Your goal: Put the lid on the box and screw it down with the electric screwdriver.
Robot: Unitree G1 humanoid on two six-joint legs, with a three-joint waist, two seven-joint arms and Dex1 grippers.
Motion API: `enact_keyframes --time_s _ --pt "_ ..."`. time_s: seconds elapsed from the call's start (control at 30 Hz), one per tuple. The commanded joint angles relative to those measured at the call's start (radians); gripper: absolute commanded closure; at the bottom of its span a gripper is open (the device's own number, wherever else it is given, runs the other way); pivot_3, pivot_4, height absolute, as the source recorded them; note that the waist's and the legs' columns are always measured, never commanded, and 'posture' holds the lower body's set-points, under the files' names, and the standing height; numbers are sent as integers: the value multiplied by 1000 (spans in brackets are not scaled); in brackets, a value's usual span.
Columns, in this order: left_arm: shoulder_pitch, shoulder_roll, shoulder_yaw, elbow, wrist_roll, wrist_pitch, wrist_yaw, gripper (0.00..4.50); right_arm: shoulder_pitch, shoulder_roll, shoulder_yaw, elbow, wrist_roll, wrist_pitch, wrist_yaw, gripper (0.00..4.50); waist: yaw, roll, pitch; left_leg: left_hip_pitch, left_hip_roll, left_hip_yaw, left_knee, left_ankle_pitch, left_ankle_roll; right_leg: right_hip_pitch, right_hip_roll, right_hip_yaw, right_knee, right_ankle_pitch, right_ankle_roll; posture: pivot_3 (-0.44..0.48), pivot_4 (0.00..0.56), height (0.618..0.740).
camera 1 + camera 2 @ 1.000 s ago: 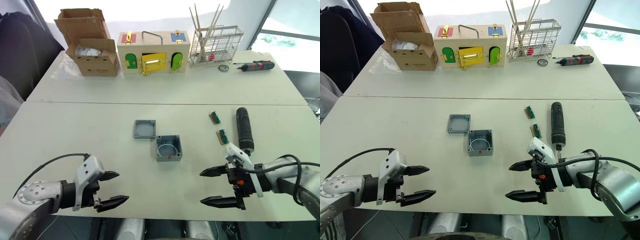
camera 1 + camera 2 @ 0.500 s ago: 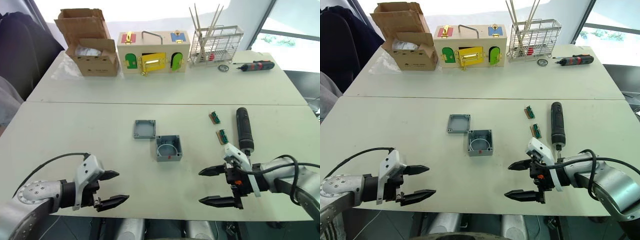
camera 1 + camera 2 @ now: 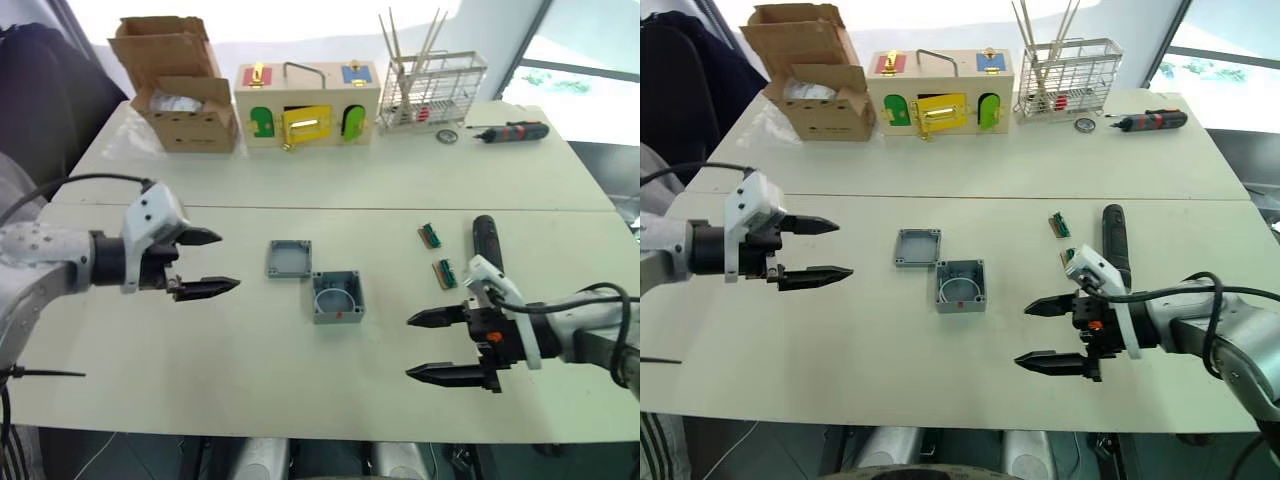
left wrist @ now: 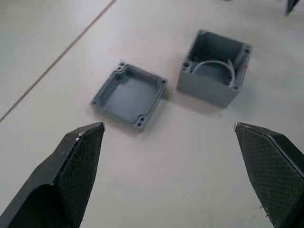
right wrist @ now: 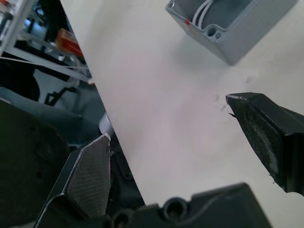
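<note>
The grey box [image 3: 338, 295] sits open-topped mid-table with white wire inside and a red mark on its near side. The grey lid [image 3: 288, 258] lies flat, hollow side up, just off the box's far left corner. Both show again in the left wrist view, lid [image 4: 130, 95] and box [image 4: 214, 74]. The black electric screwdriver [image 3: 488, 258] lies to the right of the box. My left gripper [image 3: 205, 263] hovers open, left of the lid, pointing at it. My right gripper [image 3: 432, 346] is open and empty, in front of the screwdriver and right of the box.
Two small green connector pieces [image 3: 437, 254] lie left of the screwdriver. Along the far table stand a cardboard box [image 3: 182, 84], a wooden box with coloured doors [image 3: 306, 105], a wire rack [image 3: 432, 90] and a small red-and-black screwdriver [image 3: 513, 131]. A seam [image 3: 330, 207] joins the two tables.
My left gripper has risen from the table's front edge and moved far forward, level with the lid. My right gripper shifted slightly forward and right. Lid, box and screwdriver stay put.
</note>
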Motion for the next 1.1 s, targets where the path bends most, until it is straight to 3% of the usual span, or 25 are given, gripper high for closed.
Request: enact_keyframes --time_s 0.03,0.13,0.27,0.57,0.83,0.93,1.1 --pt "-193 -110 -200 39 67 -14 -59 19 -27 42 18 -49 5 4 -72 0 3 -2 1 0 0 0 0 0 0 0 0 0 0 0 0 0 150 731" --pt "-311 -242 -369 98 187 -77 -62 19 -27 86 39 -71 -25 -4 -148 0 7 -3 1 -1 -1 -1 3 0 1 1 1 0 1 0 0 0 150 731" --pt "-355 -327 -499 126 258 -102 -110 19 -4 134 35 -98 -32 0 -228 0 -1 -3 1 -1 -1 0 3 0 0 0 1 1 0 0 0 0 150 731" --pt "-380 -406 -618 242 377 -222 -239 19 79 147 7 -117 -57 -32 -280 0 7 -3 1 -1 0 -1 3 -2 4 0 1 0 1 -1 1 0 150 731" --pt "-396 -475 -659 327 449 -269 -293 19 96 172 6 -107 -78 -58 -314 0 4 -3 1 -1 0 -1 3 -2 4 0 1 1 1 -1 1 0 150 731" --pt "-399 -490 -679 360 490 -309 -317 798 92 181 7 -103 -84 -65 -326 0 4 -3 1 -1 0 -1 3 -2 4 0 1 0 1 -1 1 0 150 731" --pt "-402 -519 -685 406 529 -343 -329 3301 93 204 11 -109 -91 -70 -352 0 5 -3 1 -1 0 -1 3 -2 4 0 1 0 1 -1 1 0 150 731"
